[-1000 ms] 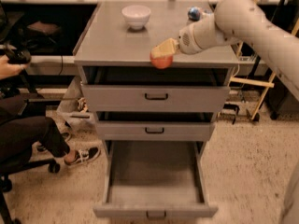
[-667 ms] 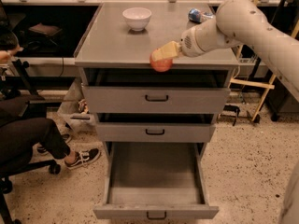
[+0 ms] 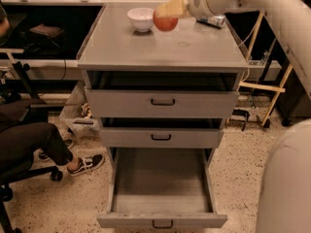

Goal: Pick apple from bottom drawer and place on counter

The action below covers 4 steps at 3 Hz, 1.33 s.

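Arm (image 3: 277,8): thick, smooth, off-white tubular casing, rounded at the joint. A second pale rounded segment (image 3: 286,183) is recorded at lower right. Gripper (image 3: 164,12): tan wedge-shaped fingers on a white wrist, located over the counter (image 3: 160,52) rear.

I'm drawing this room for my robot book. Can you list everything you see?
apple: one, red, in the air over the counter, beside the bowl
bowl: one, white, back of the counter
counter: one, grey, top of the cabinet
small object: one, blue and white, back right of the counter, partly hidden
bottom drawer: one, grey, pulled far out
upper drawers: two, grey, slightly open
shoe: one, black and white, on the floor at left, on a person's leg
gripper: one, beige fingers, shut on the apple above the counter
robot arm: one, white, reaching in from the right
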Each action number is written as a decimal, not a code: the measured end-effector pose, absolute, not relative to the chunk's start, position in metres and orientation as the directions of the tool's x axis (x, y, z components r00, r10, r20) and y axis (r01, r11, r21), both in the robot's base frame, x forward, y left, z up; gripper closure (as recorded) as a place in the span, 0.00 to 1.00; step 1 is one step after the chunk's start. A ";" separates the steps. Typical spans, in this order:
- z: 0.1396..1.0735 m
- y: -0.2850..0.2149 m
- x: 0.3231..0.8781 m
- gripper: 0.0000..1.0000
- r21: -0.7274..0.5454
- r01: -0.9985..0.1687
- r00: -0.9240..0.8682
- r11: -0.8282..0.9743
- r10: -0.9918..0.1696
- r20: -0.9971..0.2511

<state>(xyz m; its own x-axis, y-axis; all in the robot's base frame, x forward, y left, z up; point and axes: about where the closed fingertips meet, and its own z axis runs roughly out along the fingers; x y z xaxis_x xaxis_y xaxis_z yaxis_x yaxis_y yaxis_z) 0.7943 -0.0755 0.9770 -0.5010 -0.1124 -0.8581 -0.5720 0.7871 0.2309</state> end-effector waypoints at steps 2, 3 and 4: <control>1.068 -0.088 0.830 1.00 0.193 -0.499 -0.443 0.845 -0.057 -0.894; 1.022 -0.112 0.848 1.00 0.217 -0.466 -0.510 0.858 -0.060 -0.858; 0.960 -0.137 0.861 1.00 0.271 -0.423 -0.590 0.865 -0.035 -0.806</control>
